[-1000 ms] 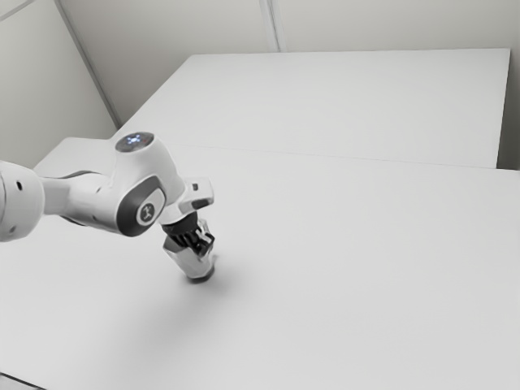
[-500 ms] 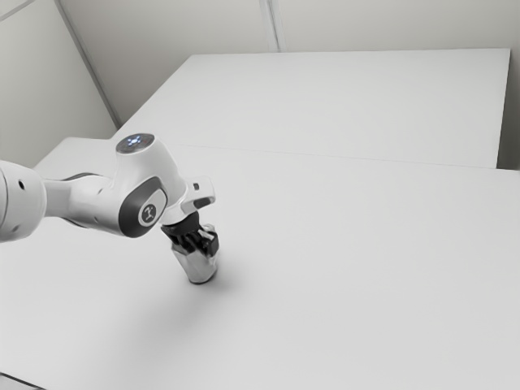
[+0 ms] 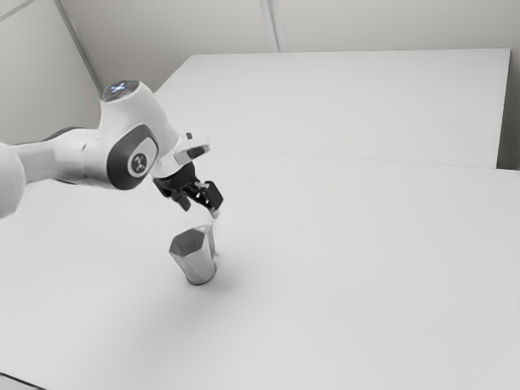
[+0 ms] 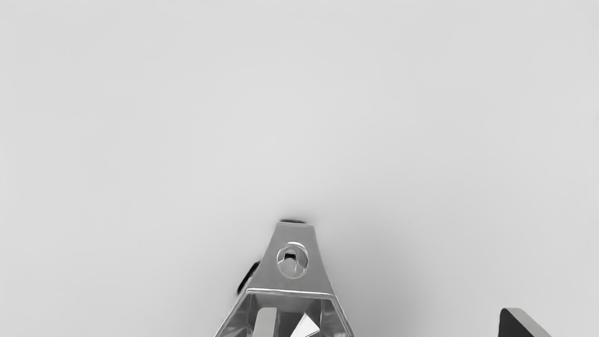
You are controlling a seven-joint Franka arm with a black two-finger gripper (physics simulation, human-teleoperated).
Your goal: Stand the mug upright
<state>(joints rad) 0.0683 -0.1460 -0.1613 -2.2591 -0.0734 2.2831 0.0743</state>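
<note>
The grey, faceted mug [image 3: 196, 263] rests on its base on the table, its mouth facing up and its handle toward the exterior view's right. Above its rim, apart from it, hovers the black gripper [image 3: 201, 206] with its two fingers spread and nothing held between them. In the wrist view, the mug [image 4: 299, 276] lies at the bottom edge, handle side and part of the opening visible. There the gripper [image 4: 392, 323] has its fingertips wide apart, one seen over the mug's mouth and the other well to its side. The rest of the mug is cut off.
The white table [image 3: 349, 260] spreads around the mug, and a second white surface [image 3: 341, 101] adjoins it at the back. Pale walls [image 3: 390, 24] stand behind. A dark-edged item [image 3: 20, 383] is at the near corner on the exterior view's left.
My hand has risen off the mug's upper part, uncovering its mouth, and has shifted slightly toward the exterior view's left. The mug stays standing in about the same spot.
</note>
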